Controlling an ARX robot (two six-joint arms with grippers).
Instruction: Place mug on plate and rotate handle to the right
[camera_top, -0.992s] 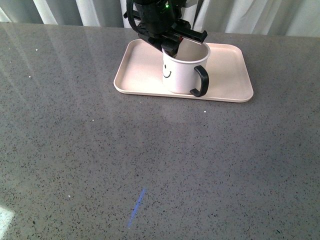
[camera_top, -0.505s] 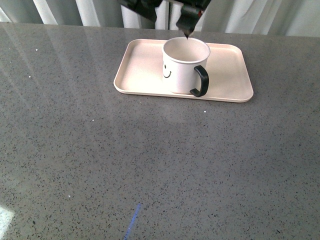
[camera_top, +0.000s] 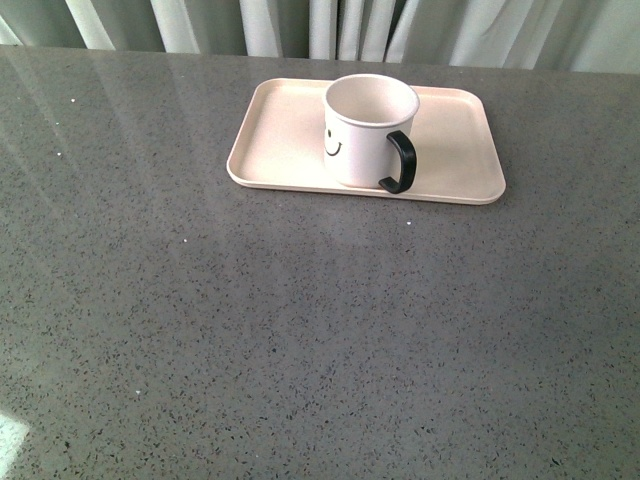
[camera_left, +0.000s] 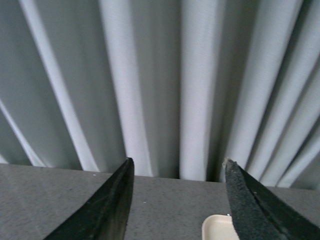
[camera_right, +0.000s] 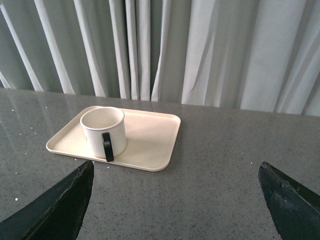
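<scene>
The cream-white mug (camera_top: 366, 128) with a black smiley face stands upright on the pale pink plate (camera_top: 280, 140) at the back of the table. Its black handle (camera_top: 400, 163) points to the front right. No gripper shows in the front view. The right wrist view shows the mug (camera_right: 102, 131) on the plate (camera_right: 150, 137), handle (camera_right: 107, 146) toward the camera; my right gripper (camera_right: 176, 170) is open and empty, well away from it. My left gripper (camera_left: 177, 167) is open and empty, raised, facing the curtain, with a corner of the plate (camera_left: 216, 227) between its fingers.
Grey speckled tabletop (camera_top: 300, 320) spreads in front of the plate. Pale curtains (camera_top: 330, 20) hang behind the table's far edge.
The left arm that was over the mug has lifted up and away and is now out of the front view. The mug stays on the plate, unmoved.
</scene>
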